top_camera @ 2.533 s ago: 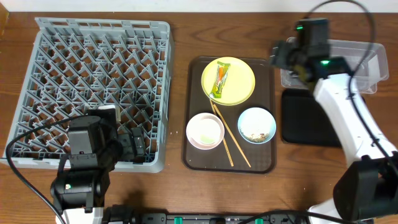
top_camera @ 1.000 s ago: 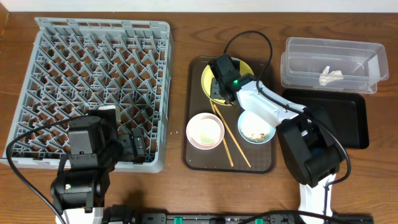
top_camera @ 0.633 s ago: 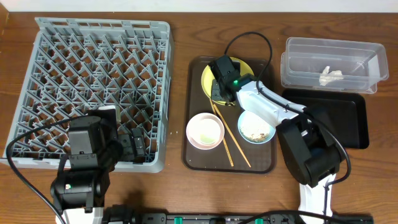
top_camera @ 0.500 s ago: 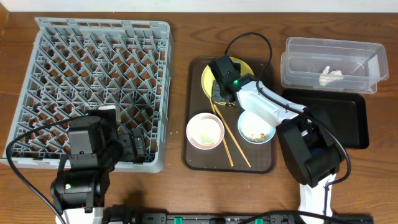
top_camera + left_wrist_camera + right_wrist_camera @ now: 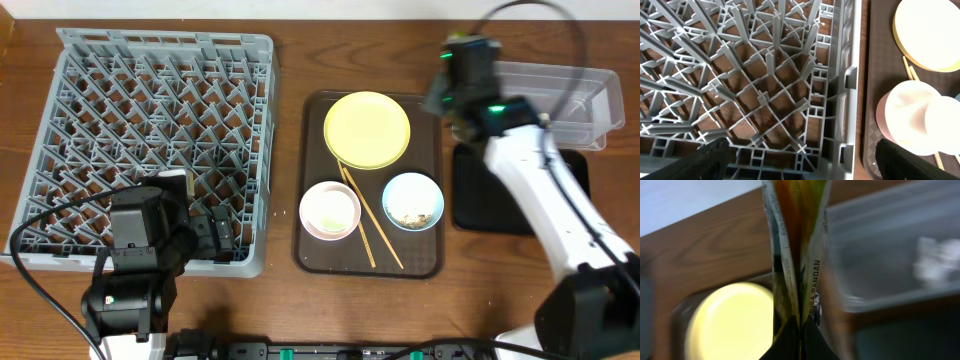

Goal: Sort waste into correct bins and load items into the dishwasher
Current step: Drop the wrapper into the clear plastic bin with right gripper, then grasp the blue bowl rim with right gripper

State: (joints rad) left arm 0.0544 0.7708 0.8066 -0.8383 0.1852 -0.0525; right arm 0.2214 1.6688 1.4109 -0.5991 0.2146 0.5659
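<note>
Across the left of the overhead view, the grey dish rack (image 5: pixel 150 140), with the left end effector (image 5: pixel 805 157) spread wide over its lower edge, grasping nothing. At centre, the brown tray (image 5: pixel 425 255) on the counter (image 5: pixel 290 60). At upper right, the clear tub (image 5: pixel 585 85), with the black tray (image 5: pixel 475 205) just below. Near the tub's left wall, the right end effector (image 5: pixel 799 345) clenched on the green-and-orange wrapper (image 5: pixel 797 255). Likely to catch that wall or land in the wrong bin if let go short. Open room above the tub, little between the bins.
</note>
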